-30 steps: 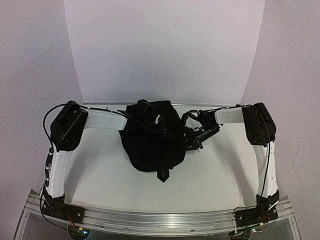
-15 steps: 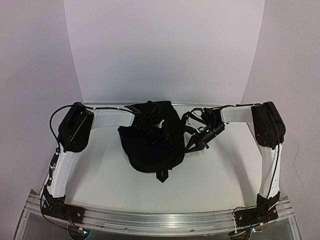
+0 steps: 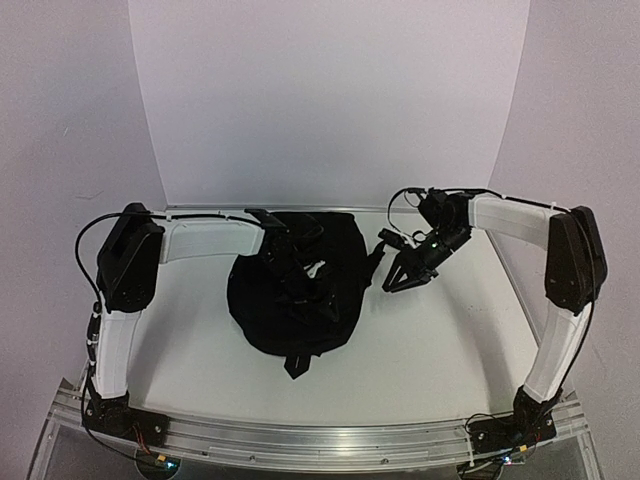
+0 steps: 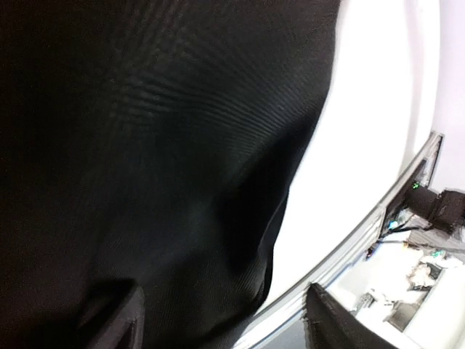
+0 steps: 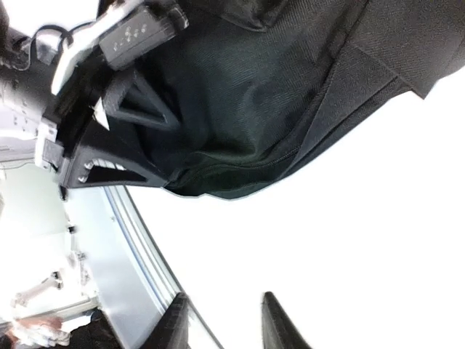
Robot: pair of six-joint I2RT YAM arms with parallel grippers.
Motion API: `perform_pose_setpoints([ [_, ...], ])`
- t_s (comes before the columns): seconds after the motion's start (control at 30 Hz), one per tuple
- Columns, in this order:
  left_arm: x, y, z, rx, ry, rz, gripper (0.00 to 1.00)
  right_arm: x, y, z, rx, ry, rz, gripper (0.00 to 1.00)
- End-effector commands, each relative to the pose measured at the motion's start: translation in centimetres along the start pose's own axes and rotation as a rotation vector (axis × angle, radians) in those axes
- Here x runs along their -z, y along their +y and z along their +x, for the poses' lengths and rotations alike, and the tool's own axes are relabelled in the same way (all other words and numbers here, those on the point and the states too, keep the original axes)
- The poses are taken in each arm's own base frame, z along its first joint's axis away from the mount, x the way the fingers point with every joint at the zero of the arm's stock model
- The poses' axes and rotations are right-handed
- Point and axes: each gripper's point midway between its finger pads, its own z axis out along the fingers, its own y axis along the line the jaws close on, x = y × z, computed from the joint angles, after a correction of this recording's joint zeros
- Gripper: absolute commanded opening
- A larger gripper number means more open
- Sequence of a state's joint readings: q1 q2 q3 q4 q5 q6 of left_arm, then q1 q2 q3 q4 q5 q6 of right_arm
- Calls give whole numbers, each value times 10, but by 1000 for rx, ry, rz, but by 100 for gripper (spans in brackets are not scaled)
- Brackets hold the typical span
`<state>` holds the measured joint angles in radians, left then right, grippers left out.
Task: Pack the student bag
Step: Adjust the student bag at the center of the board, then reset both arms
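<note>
Student bag (image 3: 258,312) under left gripper (image 4: 221,327), contact unclear.

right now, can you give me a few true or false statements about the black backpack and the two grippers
The black soft fabric backpack lies on the white table. True.
The right gripper clamps a backpack strap. False: its jaws stand apart over the table beside the backpack, holding nothing.
The left gripper hangs over the backpack with its jaws apart. True.
A red book lies beside the backpack. False: no book is in view.
</note>
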<state>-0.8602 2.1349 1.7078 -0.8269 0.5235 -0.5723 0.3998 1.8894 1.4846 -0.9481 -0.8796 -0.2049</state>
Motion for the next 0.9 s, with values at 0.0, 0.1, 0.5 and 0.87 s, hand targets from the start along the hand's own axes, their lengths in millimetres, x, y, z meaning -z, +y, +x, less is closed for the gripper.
perform_pose_setpoints([
  [0.0,87,-29,-24,-72,-194,-66,93,43,17,-3,108,-55,113,50],
  [0.1,133,-34,-44,-44,-305,-39,100,75,23,-14,137,-126,173,71],
  [0.5,311,85,-27,295,-712,-109,100,208,-47,-31,-89,-406,447,98],
  [0.87,275,191,58,599,-664,-266,100,187,-134,48,-325,-298,436,98],
])
